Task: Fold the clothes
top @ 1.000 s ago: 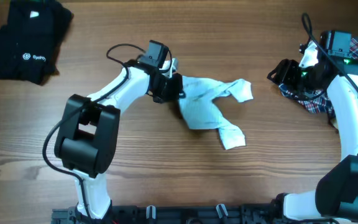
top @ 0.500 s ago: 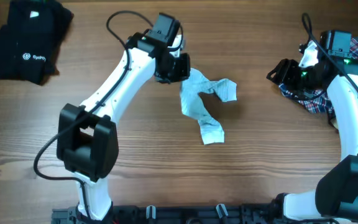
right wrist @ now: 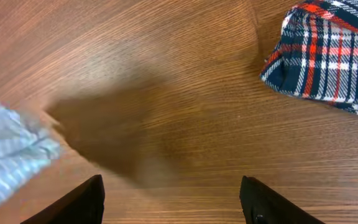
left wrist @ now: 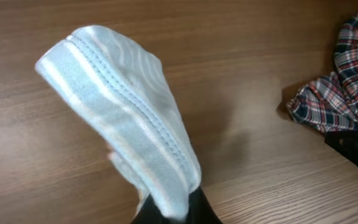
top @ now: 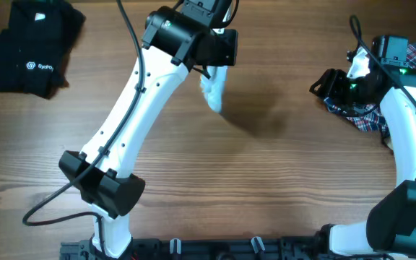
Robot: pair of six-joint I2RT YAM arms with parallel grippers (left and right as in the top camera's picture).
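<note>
- the left gripper (top: 217,63) is clenched on the pale-blue striped garment (top: 213,91), pinching one end of it at the far side of the wooden surface (top: 266,180), with the arm stretched well out from its base.
- the garment hangs from the gripper in a narrow bunch, raised off the surface; its shadow falls on the wood to the right.
- from the left wrist camera the garment (left wrist: 123,118) shows as a folded, ribbed band of pale stripes with stitched seams, rising from the dark gripper (left wrist: 179,214) at the bottom edge.
- the right gripper (top: 328,82) is released, its jaws standing wide with only bare wood between them, just beside the plaid shirt (top: 363,119).
- the red-blue-white plaid shirt (right wrist: 334,56) lies crumpled at the right edge of the surface.
- black logo garments (top: 31,47) sit in a pile at the far left corner, well apart from both arms.
</note>
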